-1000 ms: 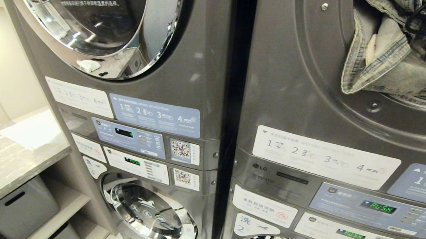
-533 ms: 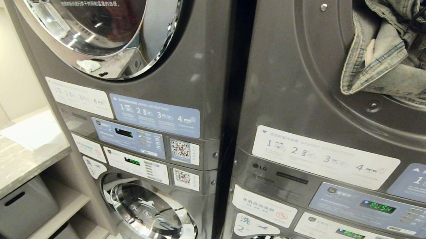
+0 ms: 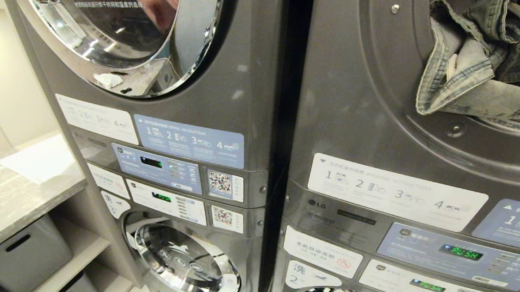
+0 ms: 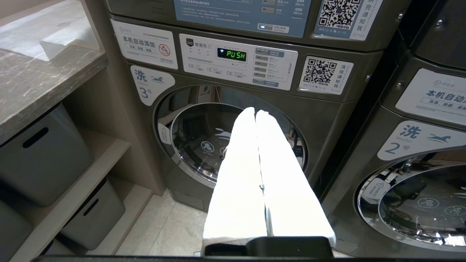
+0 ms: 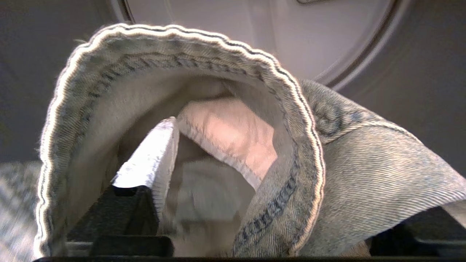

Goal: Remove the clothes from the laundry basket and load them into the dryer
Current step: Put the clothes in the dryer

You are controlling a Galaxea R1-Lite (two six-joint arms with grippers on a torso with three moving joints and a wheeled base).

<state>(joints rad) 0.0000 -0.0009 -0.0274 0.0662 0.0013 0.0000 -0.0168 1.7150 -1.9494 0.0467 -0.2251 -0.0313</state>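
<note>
Draping over the dryer [image 3: 361, 103] door rim, the denim jeans [image 3: 473, 84] may slide out if you withdraw now; your right gripper [image 5: 204, 182] looks spread inside the waistband, where a finger could snag.

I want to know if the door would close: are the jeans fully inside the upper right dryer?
Not fully. The jeans lie in the dryer opening, but the waistband bulges out over its lower rim.
</note>
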